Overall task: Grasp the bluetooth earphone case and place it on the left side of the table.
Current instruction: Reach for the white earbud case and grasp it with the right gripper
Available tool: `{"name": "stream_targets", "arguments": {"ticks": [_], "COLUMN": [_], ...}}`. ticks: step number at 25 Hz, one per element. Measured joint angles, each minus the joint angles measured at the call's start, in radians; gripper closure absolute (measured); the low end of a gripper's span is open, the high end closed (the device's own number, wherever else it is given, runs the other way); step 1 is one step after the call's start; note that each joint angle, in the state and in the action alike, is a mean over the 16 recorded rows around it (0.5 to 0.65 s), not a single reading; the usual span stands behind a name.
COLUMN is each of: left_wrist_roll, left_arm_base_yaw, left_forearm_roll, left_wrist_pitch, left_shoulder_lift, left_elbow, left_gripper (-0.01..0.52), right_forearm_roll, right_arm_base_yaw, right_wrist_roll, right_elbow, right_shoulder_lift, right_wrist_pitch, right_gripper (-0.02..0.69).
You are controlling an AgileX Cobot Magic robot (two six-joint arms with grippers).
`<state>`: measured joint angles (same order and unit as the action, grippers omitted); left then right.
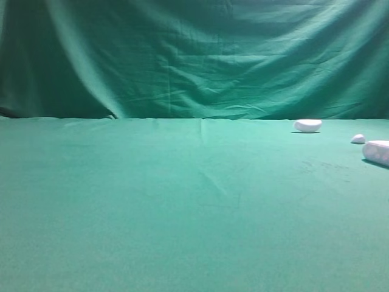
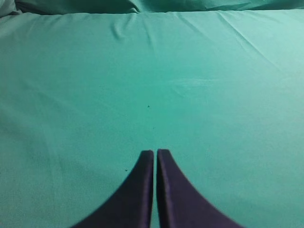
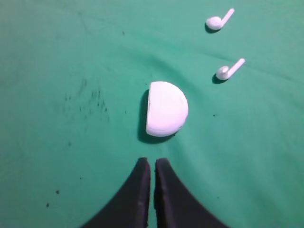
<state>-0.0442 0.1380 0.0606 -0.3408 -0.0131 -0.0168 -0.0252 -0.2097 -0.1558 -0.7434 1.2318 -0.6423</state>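
Observation:
The bluetooth earphone case (image 1: 377, 152) is a glossy white rounded capsule lying on the teal table (image 1: 182, 207) at the far right edge, partly cut off by the frame. In the right wrist view the largest white thing (image 3: 166, 109), rounded with one straight side, appears to be this case. It lies just ahead of my right gripper (image 3: 152, 160), which is shut and empty a short gap from it. My left gripper (image 2: 155, 151) is shut and empty over bare cloth (image 2: 190, 95). Neither gripper shows in the high view.
A white half-oval lump (image 1: 307, 125) and a tiny white piece (image 1: 358, 139) lie at the back right. Two white earbuds (image 3: 229, 70) (image 3: 218, 20) lie beyond the case in the right wrist view. A darker green folded curtain (image 1: 182, 55) hangs behind the table.

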Motion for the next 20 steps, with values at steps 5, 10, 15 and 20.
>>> {"name": "stream_targets", "arguments": {"ticks": [5,10,15,20], "left_wrist_roll": [0.0,0.0,0.0,0.0], "left_arm_base_yaw": [0.0,0.0,0.0,0.0], "left_forearm_roll": [0.0,0.0,0.0,0.0], "left_wrist_pitch": [0.0,0.0,0.0,0.0], "left_shoulder_lift": [0.0,0.0,0.0,0.0], "left_elbow": [0.0,0.0,0.0,0.0], "left_gripper": [0.514,0.514,0.514,0.514], "right_forearm_roll": [-0.068,-0.094,-0.098,-0.099], "right_arm_base_yaw": [-0.031,-0.033,-0.033,-0.033], "right_wrist_roll": [0.055,0.085,0.09,0.095], "right_elbow": [-0.076,-0.145,-0.192,-0.217], "right_shoulder_lift": [0.183,0.336,0.442,0.498], "right_wrist_pitch": [-0.002,0.0,0.003,0.006], "right_gripper": [0.42,0.241,0.149,0.203]}}
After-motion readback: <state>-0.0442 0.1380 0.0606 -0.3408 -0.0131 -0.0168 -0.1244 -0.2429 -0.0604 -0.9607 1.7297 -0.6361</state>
